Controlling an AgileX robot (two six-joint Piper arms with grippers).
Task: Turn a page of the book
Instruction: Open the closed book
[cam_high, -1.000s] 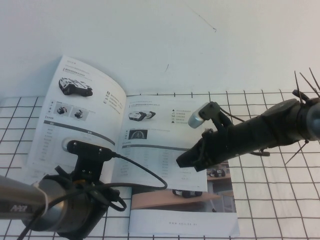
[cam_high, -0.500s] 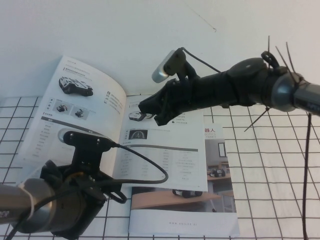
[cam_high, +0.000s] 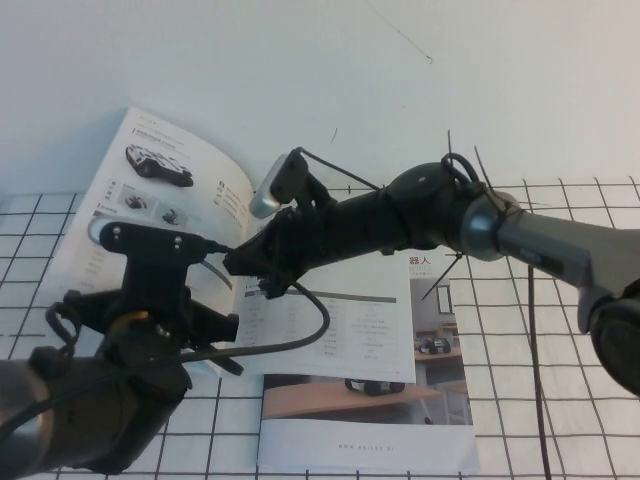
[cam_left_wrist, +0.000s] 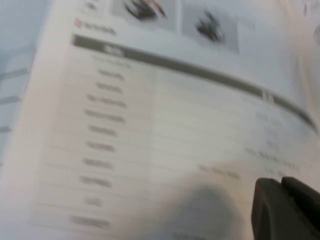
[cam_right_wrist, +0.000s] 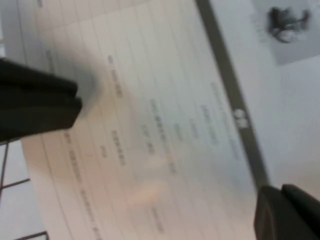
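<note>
The book (cam_high: 345, 330) lies open on the grid-lined table. Its left page (cam_high: 160, 175), with black chassis photos, a grey bar and a spec table, stands tilted up. My right gripper (cam_high: 247, 278) reaches from the right across the flat right page to the spine, against the raised page. Its fingertips (cam_right_wrist: 280, 192) look shut, close over the page's spec table (cam_right_wrist: 150, 125). My left gripper (cam_left_wrist: 280, 186) hangs just above the same page's table and also looks shut and empty. In the high view its fingers are hidden under the left wrist (cam_high: 150, 290).
A booklet with a wood-toned photo (cam_high: 370, 420) lies under the book's lower right part. A white wall (cam_high: 420, 80) rises right behind the book. A dark part of the left arm (cam_right_wrist: 35, 105) shows in the right wrist view. The left arm's cable (cam_high: 300, 330) loops over the right page.
My right arm has swung left across the right page to the spine. The left page has lifted and stands steeper. My left wrist has moved up over that page.
</note>
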